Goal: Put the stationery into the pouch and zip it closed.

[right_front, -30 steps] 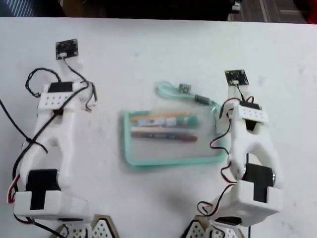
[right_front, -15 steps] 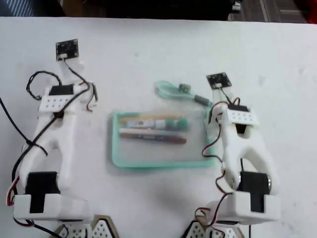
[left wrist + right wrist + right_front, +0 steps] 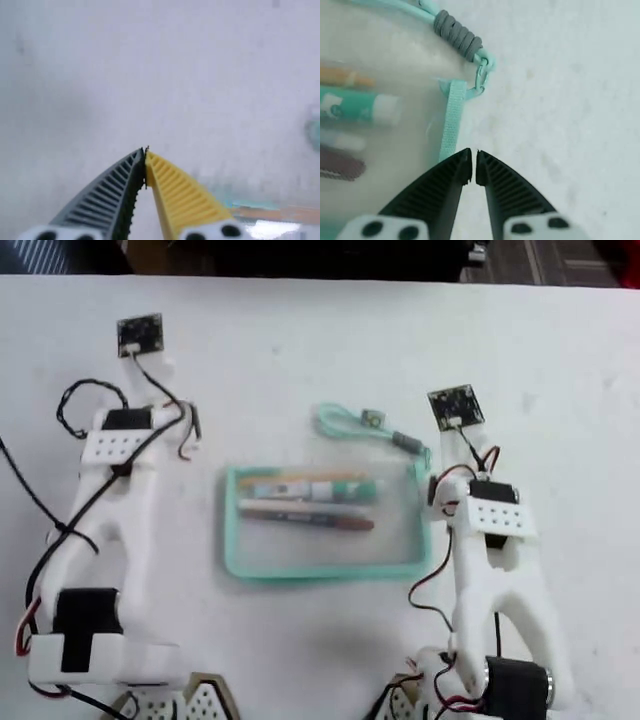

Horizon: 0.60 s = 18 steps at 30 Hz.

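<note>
The pouch (image 3: 325, 530) takes up the middle of the counter (image 3: 300, 340), and its cord (image 3: 345, 423) lies looped just above its upper right corner. The left arm (image 3: 105, 520) stands down the left of the frame, with loose wires (image 3: 185, 435) hanging toward the gap. A strip of bare counter separates this arm from the pouch. The right arm (image 3: 495, 570) fills the lower right, just beside the pouch's right edge. Its end effector (image 3: 473, 152) has its fingers nearly together beside the pouch's tab (image 3: 451, 115). Open room runs across the upper band and the far right.
</note>
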Available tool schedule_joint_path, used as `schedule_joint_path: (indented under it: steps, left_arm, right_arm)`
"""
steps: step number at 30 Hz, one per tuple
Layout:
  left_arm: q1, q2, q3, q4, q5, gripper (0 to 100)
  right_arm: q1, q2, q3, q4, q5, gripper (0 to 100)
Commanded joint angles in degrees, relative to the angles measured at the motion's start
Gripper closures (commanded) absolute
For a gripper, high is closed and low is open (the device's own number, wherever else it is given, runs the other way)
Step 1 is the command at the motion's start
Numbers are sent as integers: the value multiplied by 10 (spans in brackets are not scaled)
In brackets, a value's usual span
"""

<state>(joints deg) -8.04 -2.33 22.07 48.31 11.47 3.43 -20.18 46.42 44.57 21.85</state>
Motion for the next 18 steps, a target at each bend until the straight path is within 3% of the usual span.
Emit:
schedule_joint_path:
  steps: [1, 7, 13, 18]
  left_arm:
    - [7, -90, -80, 19, -21, 973]
    - [29, -299, -193, 217, -196, 974]
    - [47, -521, -216, 249, -216, 976]
    - [44, -677, -217, 251, -217, 976]
  right_arm:
    - [6, -29, -111, 112, 4, 982]
    - [2, -44, -370, 356, -46, 982]
    - [-55, -64, -595, 529, -48, 982]
    - [-80, -138, -625, 541, -48, 982]
